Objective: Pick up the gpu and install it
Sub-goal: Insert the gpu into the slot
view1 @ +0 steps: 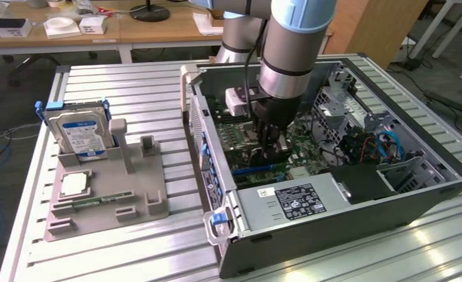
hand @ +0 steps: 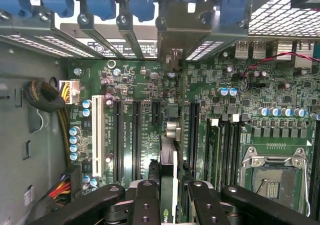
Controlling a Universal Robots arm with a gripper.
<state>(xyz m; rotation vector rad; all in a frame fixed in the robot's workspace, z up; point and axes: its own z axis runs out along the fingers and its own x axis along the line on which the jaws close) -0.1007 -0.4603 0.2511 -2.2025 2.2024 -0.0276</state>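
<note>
My gripper (view1: pixel 268 144) reaches down into the open computer case (view1: pixel 333 232), low over the green motherboard (view1: pixel 239 138). In the wrist view the gripper (hand: pixel 170 205) is shut on the gpu (hand: pixel 168 157), a thin dark card seen edge-on between the black fingers (hand: pixel 147 200). The card runs along the motherboard (hand: pixel 240 85), in line with the long dark expansion slots (hand: pixel 136 135). Its metal end bracket (hand: pixel 172 37) sits at the case's rear slot openings. In the exterior view the gpu (view1: pixel 263 157) shows as a dark slab under the fingers.
A grey holder (view1: pixel 105 194) on the exterior view's left carries the silver hard drive (view1: pixel 80 135), a processor chip (view1: pixel 74 183) and a green memory stick (view1: pixel 90 202). The power supply (view1: pixel 293 202), drive cage (view1: pixel 336 97) and CPU socket (hand: pixel 272 177) stand clear of the card.
</note>
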